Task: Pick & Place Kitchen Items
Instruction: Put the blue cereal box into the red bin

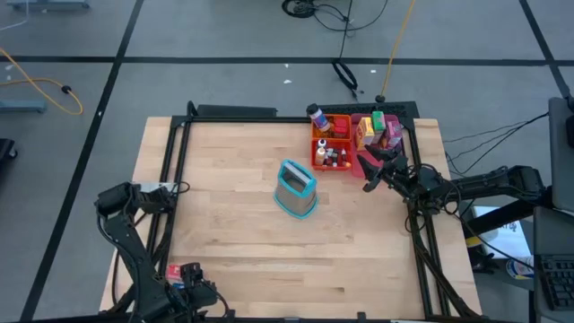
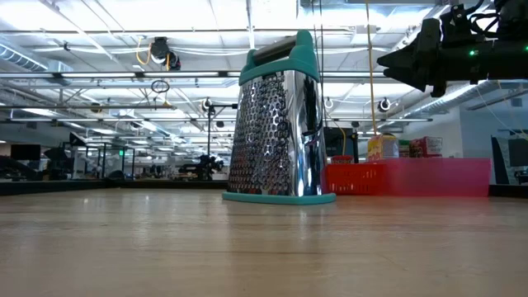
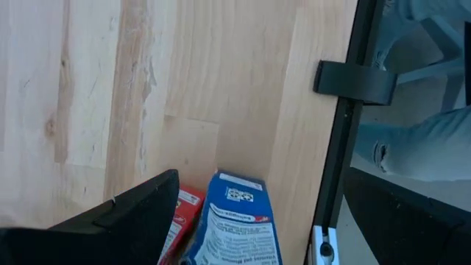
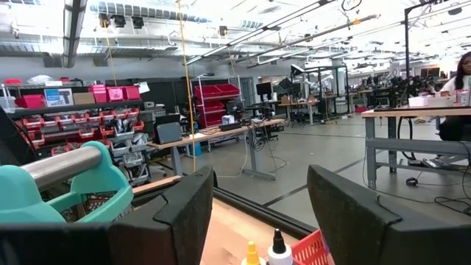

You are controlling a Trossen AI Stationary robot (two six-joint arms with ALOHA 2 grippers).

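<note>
Light wood table point(image 1: 242, 233) with a black frame point(image 1: 176, 161) along its edges, on a grey floor marked with dark lines. Room behind is an open workshop: ceiling lights, benches, red storage bins; a person sits at a desk far off in the right wrist view.

Landmark: grater point(image 1: 296, 188), teal-trimmed, upright near table centre.

High view: orange tray point(image 1: 333, 144) just beyond the grater toward the far edge, small bottles point(image 1: 335, 156) in it, one taller bottle point(image 1: 317, 117) at its far corner. Pink tray point(image 1: 384, 144) touches the orange tray on the side away from the grater, holding yellow, green and red boxes point(image 1: 377, 128).

Low view: grater fills the middle, trays show as a red and pink band behind it, box tops just visible above the rim. Right claw point(image 2: 412, 59) hangs in the air above the trays, clear of them.

Right claw point(image 1: 375, 167) sits over the pink tray's near edge, beside the grater; fingers parted, nothing between them. The right wrist view shows the grater handle and two bottle tips past its fingers.

Left claw point(image 1: 199, 285) is moving slowly at the near table edge, well apart from the grater, fully spread, gripping nothing. The left wrist view shows what lies there: a blue box point(image 3: 234, 228) and a red box point(image 3: 184, 217) flat on the wood between its fingers, beside the frame rail.
</note>
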